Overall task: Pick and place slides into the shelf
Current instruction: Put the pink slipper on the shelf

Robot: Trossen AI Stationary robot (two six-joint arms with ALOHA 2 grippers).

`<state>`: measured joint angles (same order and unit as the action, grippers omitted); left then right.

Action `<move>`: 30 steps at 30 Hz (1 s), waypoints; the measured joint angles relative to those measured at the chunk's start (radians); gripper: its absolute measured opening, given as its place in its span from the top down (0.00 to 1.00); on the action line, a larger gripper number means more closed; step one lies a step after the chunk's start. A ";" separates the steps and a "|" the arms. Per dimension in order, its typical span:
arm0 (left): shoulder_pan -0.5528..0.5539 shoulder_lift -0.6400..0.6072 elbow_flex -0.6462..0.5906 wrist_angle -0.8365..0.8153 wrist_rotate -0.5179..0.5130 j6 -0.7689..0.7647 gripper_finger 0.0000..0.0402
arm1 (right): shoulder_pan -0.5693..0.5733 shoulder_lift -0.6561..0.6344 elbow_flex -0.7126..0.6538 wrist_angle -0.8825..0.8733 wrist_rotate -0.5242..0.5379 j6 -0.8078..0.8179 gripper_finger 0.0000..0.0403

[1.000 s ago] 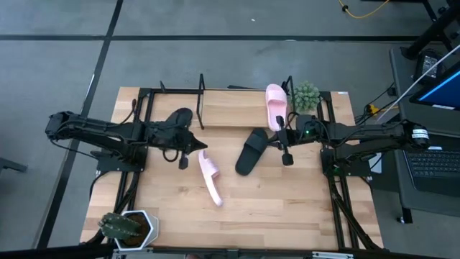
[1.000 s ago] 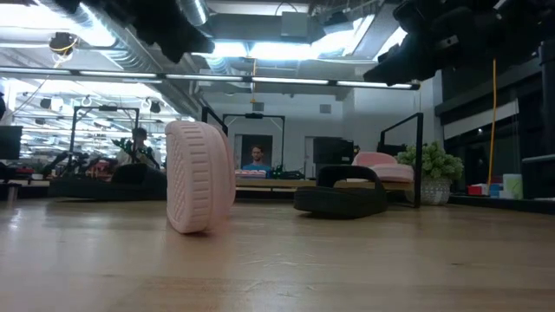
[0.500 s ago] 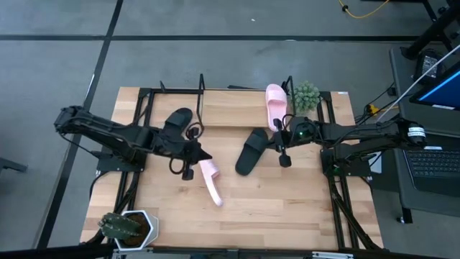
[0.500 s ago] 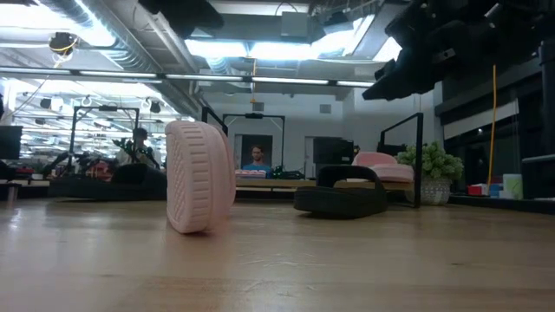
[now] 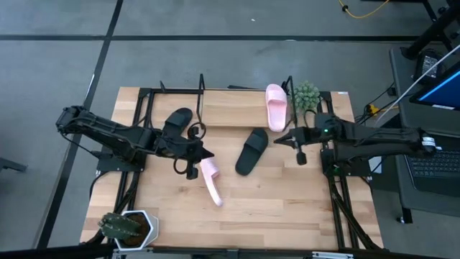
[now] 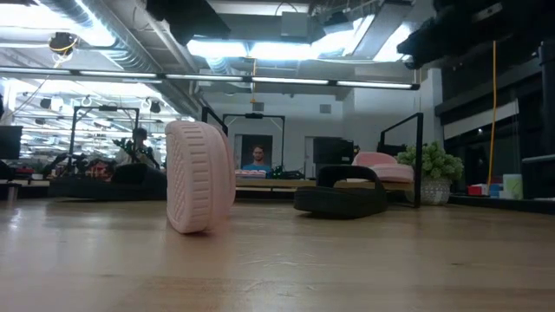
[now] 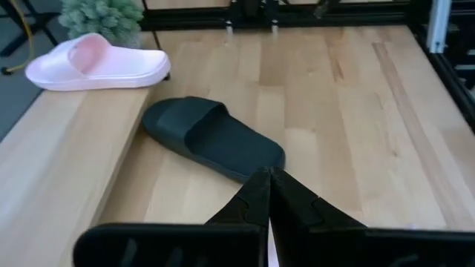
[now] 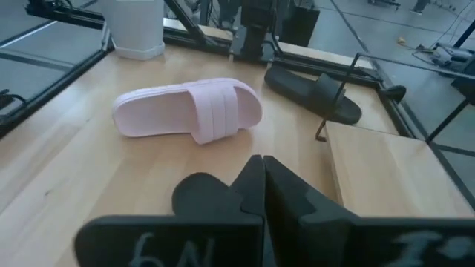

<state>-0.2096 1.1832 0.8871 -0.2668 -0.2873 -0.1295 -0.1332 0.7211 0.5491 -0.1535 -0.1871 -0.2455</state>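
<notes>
A pale pink slide (image 5: 210, 180) (image 6: 199, 177) stands on its side edge on the table. My left gripper (image 5: 203, 154) (image 7: 267, 174) is shut and hovers above that slide's far end, touching nothing. A black slide (image 5: 251, 151) (image 7: 211, 137) lies sole-down on the table. My right gripper (image 5: 282, 138) (image 8: 263, 159) is shut, raised just right of the black slide. On the shelf (image 5: 233, 108) a second pink slide (image 5: 275, 106) (image 7: 96, 63) rests on its sole, and a second black slide (image 5: 176, 122) (image 8: 315, 93) lies on the table left of the shelf.
A small green plant (image 5: 305, 95) stands by the shelf's right end. A potted cactus (image 5: 126, 226) sits at the table's near left corner. Black metal frames run along both table sides. Bare tabletop (image 5: 273, 201) lies toward the near edge.
My left gripper has moved toward the table's right and near edge, ending over the pink slide's far end. My right gripper edged toward the black slide, then drew back toward the table's right edge and rose. All slides have stayed put.
</notes>
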 joint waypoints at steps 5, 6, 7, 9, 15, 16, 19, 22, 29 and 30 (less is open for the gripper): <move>0.000 0.050 0.010 0.038 -0.010 0.000 1.00 | 0.001 -0.092 -0.035 -0.025 0.000 0.003 0.99; 0.000 0.063 0.019 0.021 -0.010 0.000 1.00 | 0.001 -0.108 -0.067 -0.001 0.000 0.009 0.99; 0.000 0.079 0.034 0.002 -0.010 -0.001 1.00 | 0.001 -0.124 -0.101 0.040 -0.001 0.028 0.99; -0.001 0.110 0.081 -0.034 -0.009 -0.011 1.00 | 0.001 -0.158 -0.172 0.107 -0.001 0.068 1.00; -0.020 0.227 0.289 -0.252 -0.014 -0.104 1.00 | 0.002 -0.229 -0.291 0.226 -0.007 0.180 0.98; -0.026 0.248 0.325 -0.289 -0.018 -0.119 1.00 | 0.002 -0.237 -0.301 0.221 -0.017 0.190 0.97; -0.046 0.325 0.443 -0.402 -0.026 -0.181 1.00 | 0.003 -0.249 -0.322 0.222 -0.048 0.209 0.98; -0.062 0.414 0.581 -0.563 -0.026 -0.269 1.00 | 0.003 -0.249 -0.338 0.219 -0.069 0.211 0.99; -0.102 0.606 0.873 -0.871 -0.042 -0.432 1.00 | 0.003 -0.249 -0.376 0.224 -0.070 0.216 0.97; -0.108 0.628 0.901 -0.890 -0.044 -0.441 1.00 | 0.003 -0.249 -0.376 0.232 -0.070 0.216 0.97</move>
<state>-0.3172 1.8113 1.7881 -1.1565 -0.3313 -0.5703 -0.1307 0.4725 0.1730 0.0789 -0.2569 -0.0296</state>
